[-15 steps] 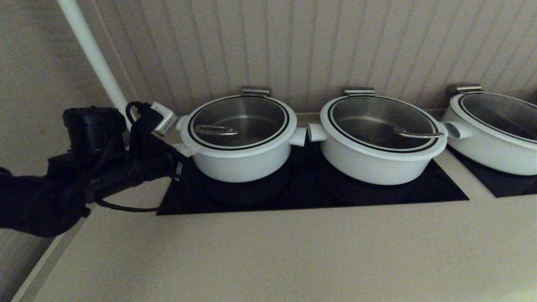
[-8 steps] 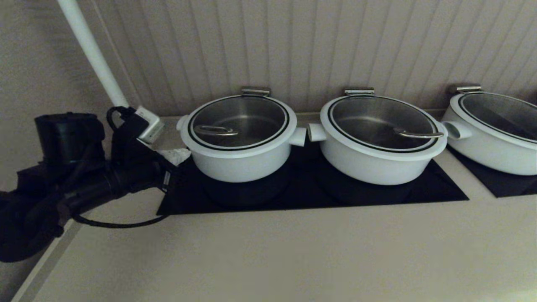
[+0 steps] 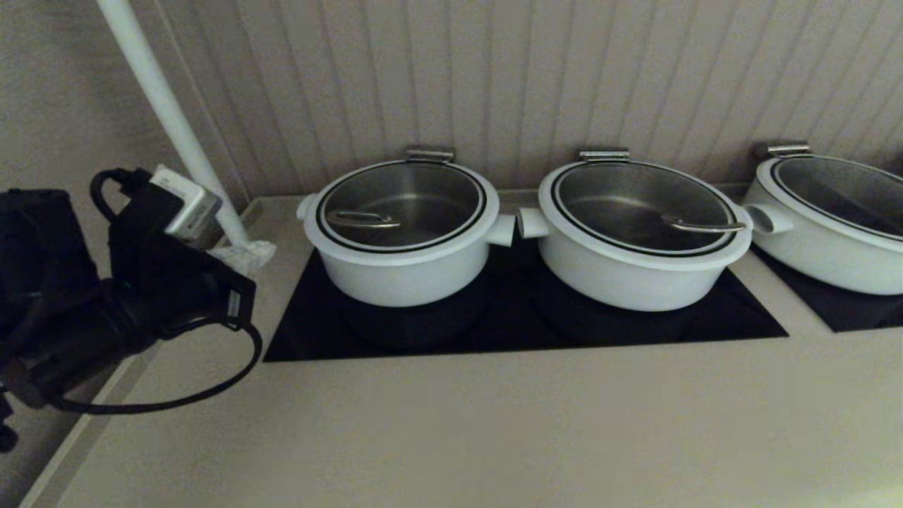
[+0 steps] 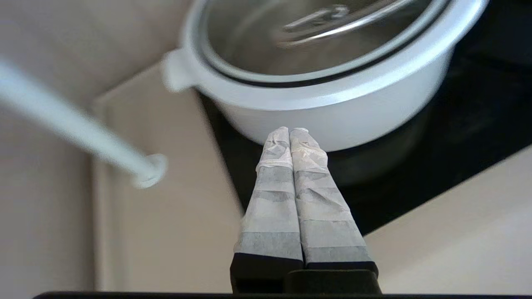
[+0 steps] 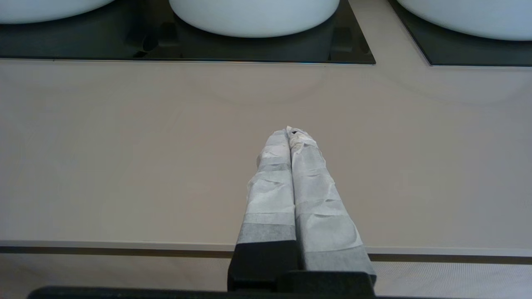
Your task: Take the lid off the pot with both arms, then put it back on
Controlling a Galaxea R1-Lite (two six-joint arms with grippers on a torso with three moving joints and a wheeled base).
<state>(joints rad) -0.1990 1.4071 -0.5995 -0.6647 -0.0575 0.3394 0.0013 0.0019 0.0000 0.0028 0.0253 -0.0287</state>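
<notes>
The pot (image 3: 402, 271) stands at the left end of the black cooktop (image 3: 508, 331). The lid (image 3: 401, 201) sits on it, its wire handle (image 3: 363, 220) towards the left. My left gripper (image 3: 252, 255) is shut and empty, off to the pot's left by the foot of the pole and apart from the pot. In the left wrist view the gripper (image 4: 289, 131) points at the pot's wall (image 4: 332, 108), with the lid (image 4: 291, 45) above. My right gripper (image 5: 289, 132) is shut and empty over the bare counter near its front edge; it is out of the head view.
Two wider lidded pots (image 3: 635, 268) (image 3: 825, 240) stand to the right. A white pole (image 3: 169, 120) slants up at the left by the wall. The beige counter (image 3: 458, 423) stretches in front of the cooktop.
My left arm has drawn back to the left, away from the pot's left handle. The pot and lid have not moved.
</notes>
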